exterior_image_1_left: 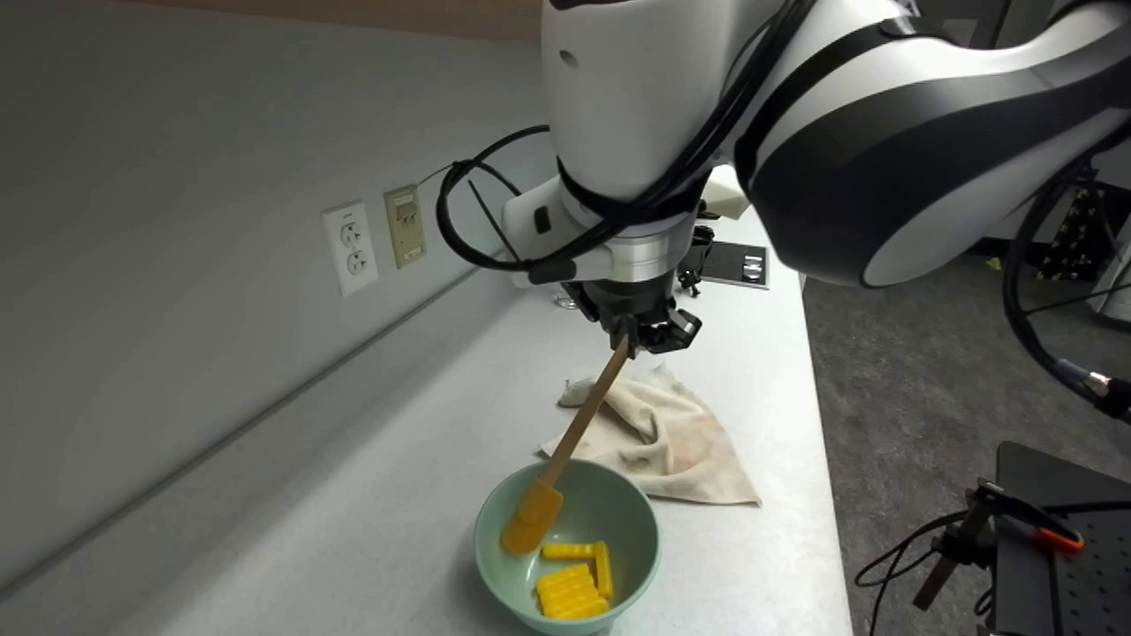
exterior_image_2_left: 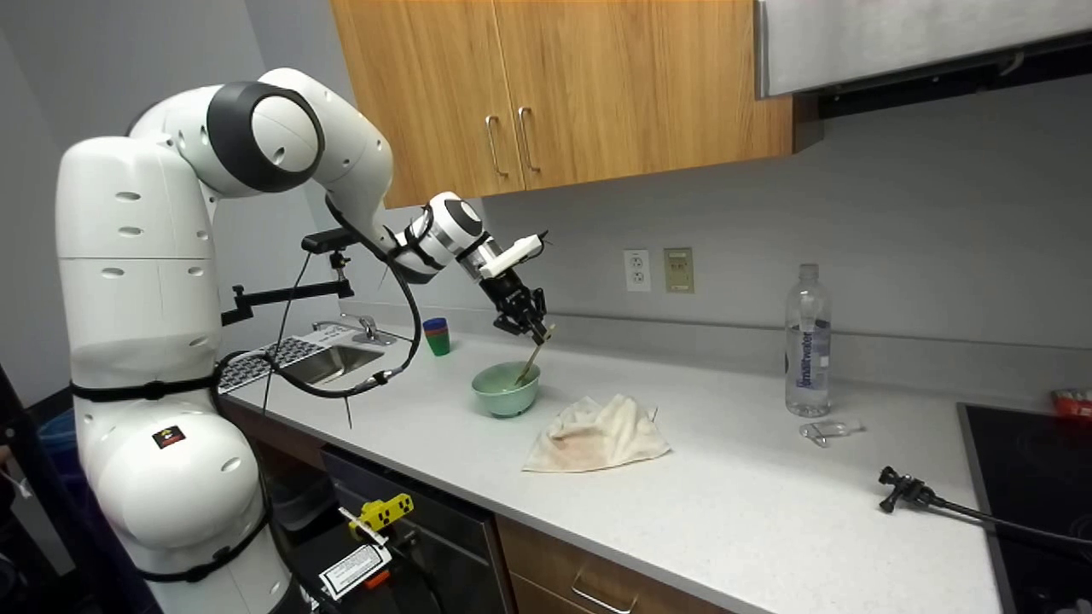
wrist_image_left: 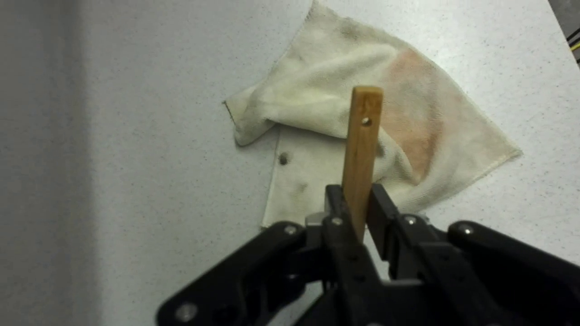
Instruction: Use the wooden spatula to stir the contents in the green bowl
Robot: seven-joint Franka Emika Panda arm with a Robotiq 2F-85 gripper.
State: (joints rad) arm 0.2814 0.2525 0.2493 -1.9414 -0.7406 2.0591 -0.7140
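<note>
The green bowl point(exterior_image_1_left: 610, 503) stands on the white counter and also shows in an exterior view point(exterior_image_2_left: 503, 394). Several yellow stick-like pieces point(exterior_image_1_left: 570, 592) lie in its bottom. My gripper point(exterior_image_1_left: 626, 340) is above and beyond the bowl, shut on the handle of the wooden spatula point(exterior_image_1_left: 588, 415). The spatula slants down, its orange-yellow head inside the bowl by the wall, apart from the pieces. In the wrist view the handle's holed end point(wrist_image_left: 362, 136) sticks out past the fingertips point(wrist_image_left: 355, 197). The bowl is out of the wrist view.
A crumpled beige cloth point(exterior_image_1_left: 689, 442) lies beside the bowl. A water bottle point(exterior_image_2_left: 808, 358), a clear plastic item point(exterior_image_2_left: 829, 431) and a black mount point(exterior_image_2_left: 909, 490) are farther along, by the stovetop point(exterior_image_2_left: 1045, 495). Stacked cups point(exterior_image_2_left: 437, 339) stand near the sink point(exterior_image_2_left: 333, 365). A wall runs behind.
</note>
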